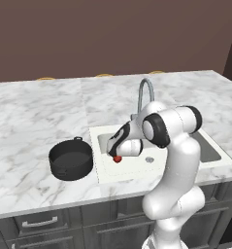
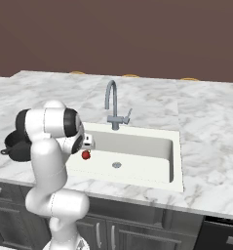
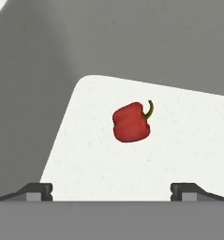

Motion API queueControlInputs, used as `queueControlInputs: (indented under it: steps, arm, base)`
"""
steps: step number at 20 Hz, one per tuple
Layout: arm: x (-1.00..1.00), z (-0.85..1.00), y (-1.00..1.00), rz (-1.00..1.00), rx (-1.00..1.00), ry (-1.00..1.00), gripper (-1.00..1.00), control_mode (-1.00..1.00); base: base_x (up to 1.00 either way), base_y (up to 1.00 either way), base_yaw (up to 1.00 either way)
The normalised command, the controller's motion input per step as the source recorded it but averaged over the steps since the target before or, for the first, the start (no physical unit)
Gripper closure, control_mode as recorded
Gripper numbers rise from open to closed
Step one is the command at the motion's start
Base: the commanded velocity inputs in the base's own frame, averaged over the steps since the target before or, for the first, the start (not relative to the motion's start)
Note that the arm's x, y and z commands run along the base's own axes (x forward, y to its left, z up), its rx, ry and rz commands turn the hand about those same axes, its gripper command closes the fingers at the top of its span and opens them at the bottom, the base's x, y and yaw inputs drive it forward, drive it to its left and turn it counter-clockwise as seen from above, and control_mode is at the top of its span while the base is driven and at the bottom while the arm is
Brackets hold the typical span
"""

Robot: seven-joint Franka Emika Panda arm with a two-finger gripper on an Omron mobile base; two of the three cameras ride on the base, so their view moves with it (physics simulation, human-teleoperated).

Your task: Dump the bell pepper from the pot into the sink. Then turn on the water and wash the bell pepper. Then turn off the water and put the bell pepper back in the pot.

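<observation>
Your claw is spread wide, both tips apart at the bottom of the hand view, with nothing between them. It hangs down inside the sink, pointed at the basin floor. Straight ahead of the tips, centred between them and clear of both, lies the bell pepper on its side on the white bottom, stem curling away from you. From the base views the red bell pepper sits just under the claw, near the basin's pot-side wall.

So where are you in the job? The dump looks done: the pepper is in the sink and the pot stands upright on the table beside the sink, out past that wall, its dark inside showing nothing red. No water runs from the faucet. Whether the wash has happened you can't tell from this; a claw lined up over the pepper suggests you're going for the pick-up. Still left for certain: close on the pepper, lift it over the sink wall, drop it in the pot.

Around you: the drain lies further along the floor, away from the pot. The faucet rises behind the basin, beyond your arm, its lever sticking out sideways. Watch the sink wall on the way out; the pepper is small and round, and may roll under the tips.
</observation>
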Motion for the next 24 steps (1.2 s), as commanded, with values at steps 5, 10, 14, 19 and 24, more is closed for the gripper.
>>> queueControlInputs:
  steps: [5,10,14,19,24]
  arm:
    - [0.18,-0.12,0.00,0.00,0.00,-0.02,-1.00,-1.00]
    - [0.03,-0.21,0.00,0.00,0.00,0.00,-1.00,-1.00]
    - [0.03,-0.18,0.00,0.00,0.00,0.00,-1.00,-1.00]
    - [0.16,-0.15,0.00,0.00,0.00,0.00,-1.00,-1.00]
    - [0.23,-0.16,0.00,0.00,0.00,0.00,-1.00,-1.00]
  base:
    - [0.00,0.00,0.00]
    - [0.00,0.00,0.00]
    - [0.00,0.00,0.00]
    - [0.00,0.00,0.00]
    - [0.00,0.00,0.00]
